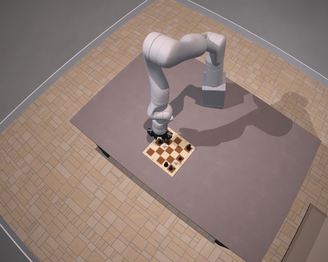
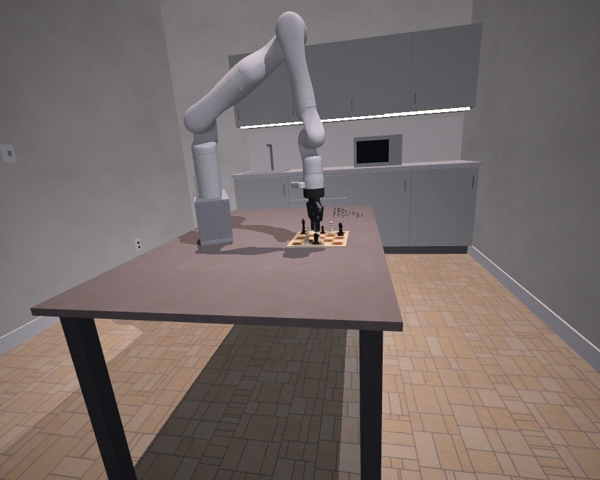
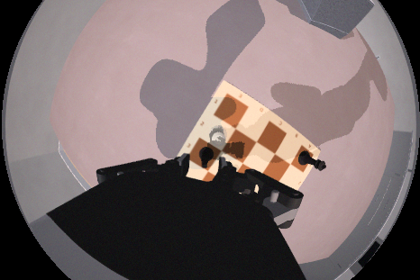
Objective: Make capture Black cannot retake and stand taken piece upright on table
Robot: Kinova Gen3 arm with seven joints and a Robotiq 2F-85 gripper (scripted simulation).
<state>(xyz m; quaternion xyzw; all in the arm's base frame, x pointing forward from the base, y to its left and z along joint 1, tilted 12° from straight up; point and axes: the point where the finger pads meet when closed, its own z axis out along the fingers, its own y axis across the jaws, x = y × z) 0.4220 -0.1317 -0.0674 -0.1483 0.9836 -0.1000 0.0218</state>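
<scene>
A small chessboard [image 1: 169, 152] lies on the brown table near its left edge. My gripper [image 1: 159, 138] hangs straight down over the middle of the board's upper-left edge. Its fingers are partly open, on either side of a black piece [image 3: 205, 154] standing below them, and I cannot see them touching it. That piece also shows in the exterior view [image 2: 316, 238]. A white piece [image 1: 164, 146] stands one square away, right beside it. Another white piece [image 1: 175, 162] stands near the bottom corner, with black pieces [image 1: 166, 164] around it. A tall black piece [image 1: 188, 146] stands alone at the right corner.
The arm's grey base block [image 1: 213, 93] stands at the back of the table. The table edge runs close along the board's left side. Kitchen cabinets and a microwave [image 2: 376, 150] stand behind the table.
</scene>
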